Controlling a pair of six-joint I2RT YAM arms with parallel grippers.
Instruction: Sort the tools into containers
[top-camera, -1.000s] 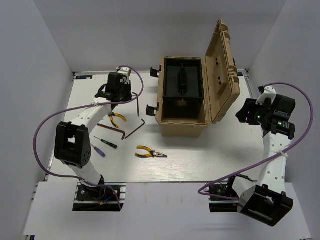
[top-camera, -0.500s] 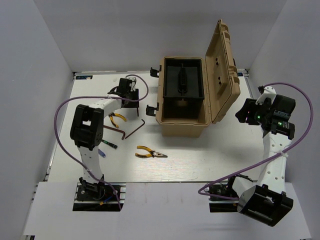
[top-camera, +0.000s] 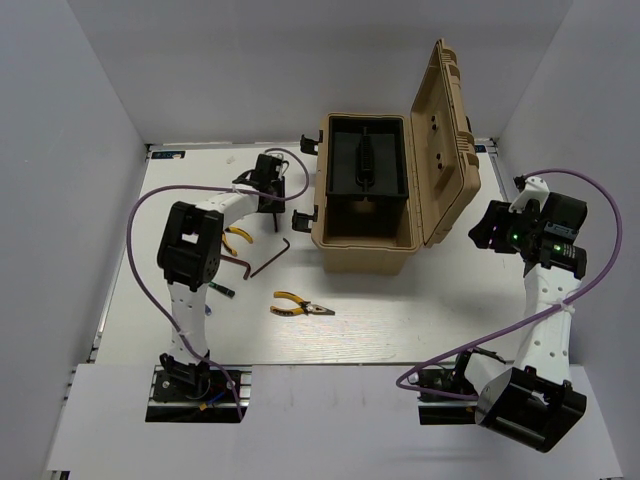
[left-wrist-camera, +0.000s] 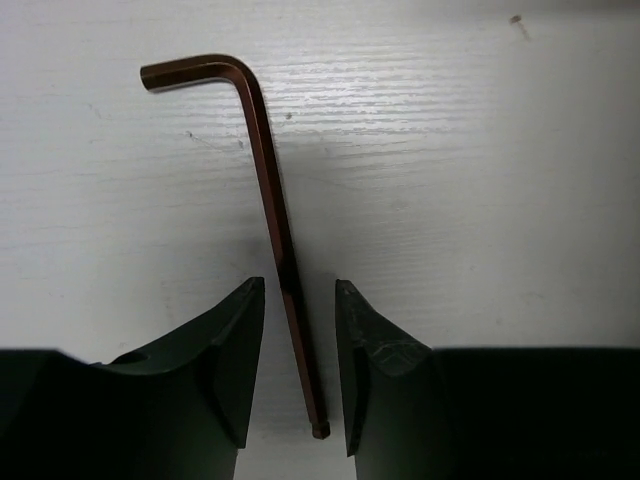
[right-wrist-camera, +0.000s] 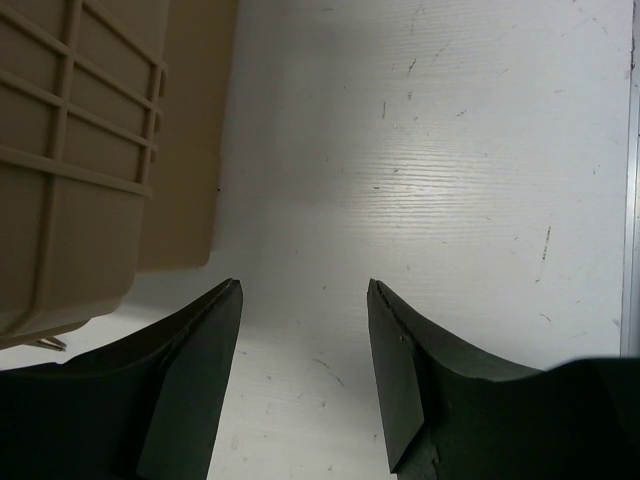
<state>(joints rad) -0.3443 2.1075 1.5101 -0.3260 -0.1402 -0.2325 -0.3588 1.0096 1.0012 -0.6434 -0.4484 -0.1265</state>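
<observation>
- Left tool (left-wrist-camera: 300, 287) has come down to the counter (left-wrist-camera: 480, 150) and now straddles a hex key (left-wrist-camera: 268, 190); jaws parted, shaft between them, not gripped yet.
- Right tool (right-wrist-camera: 303, 287) unmoved, gaping, empty, beside the toolbox (top-camera: 365, 258).
- Reading: pickup looks imminent; toolbox stands lid-up, close right of key.

left arm (top-camera: 188, 245) extended, fingers (left-wrist-camera: 215, 370) parted | right arm (top-camera: 545, 300) raised, fingers (right-wrist-camera: 190, 380) parted
</observation>
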